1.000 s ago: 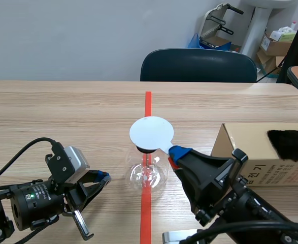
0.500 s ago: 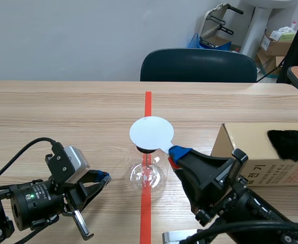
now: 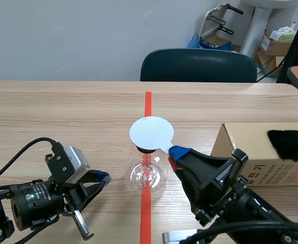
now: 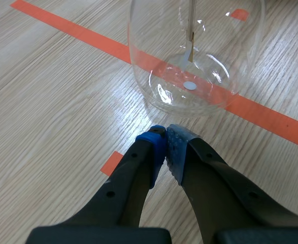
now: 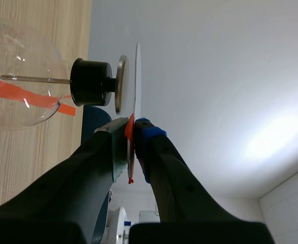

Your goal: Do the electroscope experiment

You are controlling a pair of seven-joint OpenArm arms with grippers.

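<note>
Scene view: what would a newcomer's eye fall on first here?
The white disc, pinched by the right gripper, is held over the glass flask on the red tape line. The left gripper rests shut beside the flask, and a cardboard box topped with black fur sits at the right.

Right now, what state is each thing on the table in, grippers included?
Flask: upright on the tape line, stopper in.
White disc: held level just over the flask's metal cap, with a slim gap.
Right gripper: shut on the white disc's edge.
Left gripper: shut on nothing, low beside the flask.
Cardboard box: resting on the table.
Black fur: lying on the box.
</note>
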